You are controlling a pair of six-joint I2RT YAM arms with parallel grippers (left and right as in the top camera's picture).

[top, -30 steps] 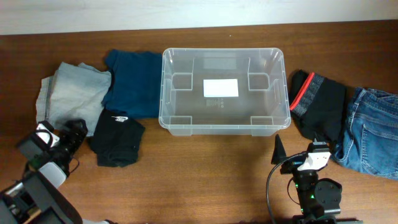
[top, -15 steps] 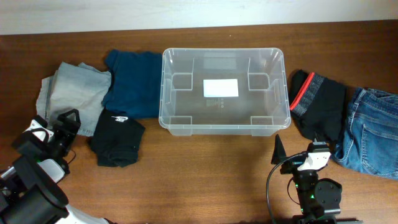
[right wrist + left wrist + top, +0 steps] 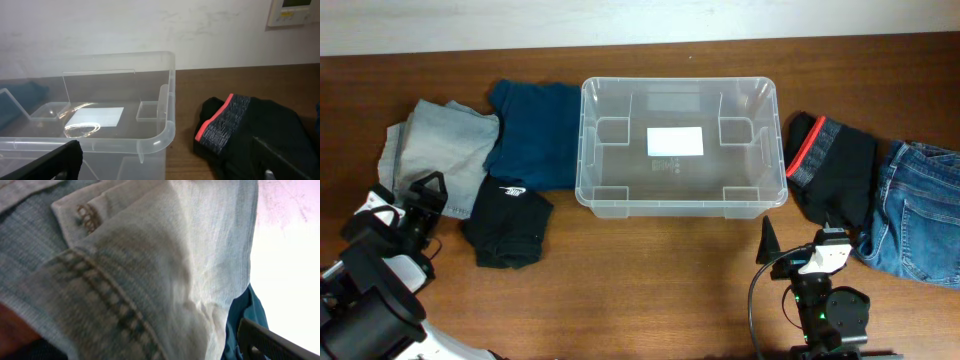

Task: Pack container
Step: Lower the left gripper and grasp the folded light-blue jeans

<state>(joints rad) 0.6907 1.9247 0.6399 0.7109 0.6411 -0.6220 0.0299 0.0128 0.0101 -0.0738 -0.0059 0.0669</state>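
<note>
The clear container [image 3: 680, 206] stands empty at the table's middle, a white label on its bottom. My left gripper [image 3: 423, 196] is open at the lower edge of a pale grey denim garment [image 3: 435, 150]. In the left wrist view that denim [image 3: 125, 270] fills the frame, with one dark finger [image 3: 272, 342] at the lower right beside a blue shirt [image 3: 245, 315]. My right gripper [image 3: 802, 240] is open and holds nothing, just in front of the container's near right corner [image 3: 167, 131].
A blue shirt [image 3: 535, 130] and a black shirt [image 3: 508, 225] lie left of the container. Black shorts with a red band [image 3: 840, 165] and blue jeans [image 3: 920, 210] lie to its right. A wall runs behind the table.
My left gripper has moved toward the back of the table, onto the grey denim garment's edge. The right arm has not moved.
</note>
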